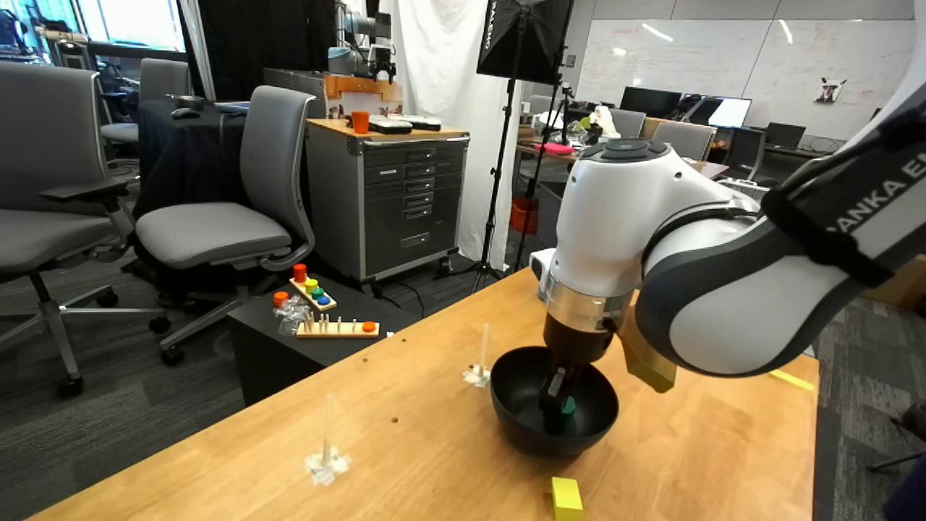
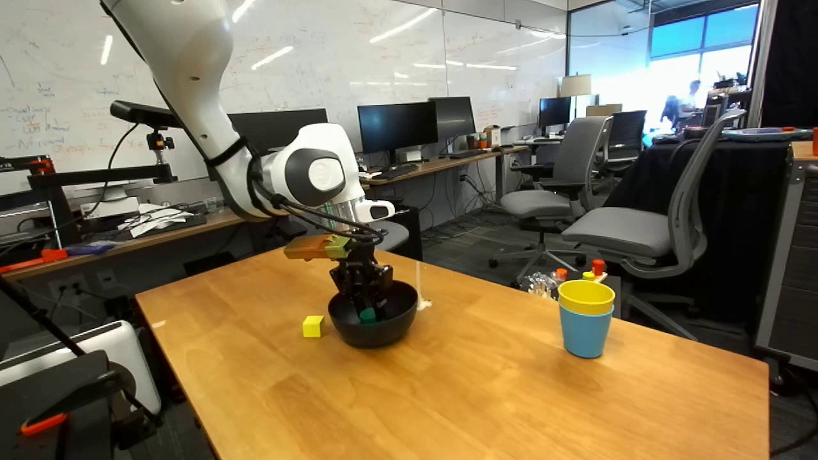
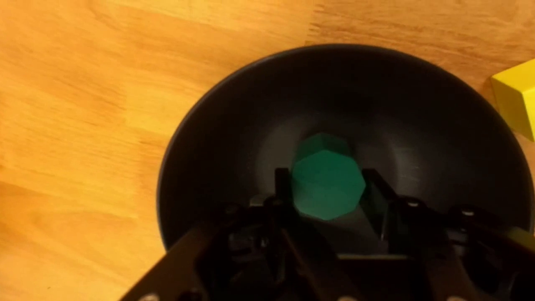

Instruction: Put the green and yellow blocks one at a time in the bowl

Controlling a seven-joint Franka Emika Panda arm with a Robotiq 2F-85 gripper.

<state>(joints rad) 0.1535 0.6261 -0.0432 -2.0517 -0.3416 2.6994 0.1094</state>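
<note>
The wide black bowl [image 1: 506,405] stands on the table in both exterior views [image 2: 348,326]. My gripper [image 1: 555,399] points down inside the bowl. In the wrist view its fingertips [image 3: 327,177] press against two sides of the green block [image 3: 328,190], which looks eight-sided and upright. The green block also shows in both exterior views [image 1: 568,407] [image 2: 367,315], low in the bowl. I cannot tell if it touches the bowl's bottom. The bright yellow block [image 2: 313,326] lies on the table close beside the bowl, also at the right edge of the wrist view [image 3: 510,98].
Stacked cups, yellow in blue [image 2: 585,329], stand on the table away from the bowl. Thin clear upright rods are taped to the table, one near the bowl [image 1: 483,351] and one farther off [image 1: 327,434]. A black side table with toys [image 1: 336,347] adjoins the table edge.
</note>
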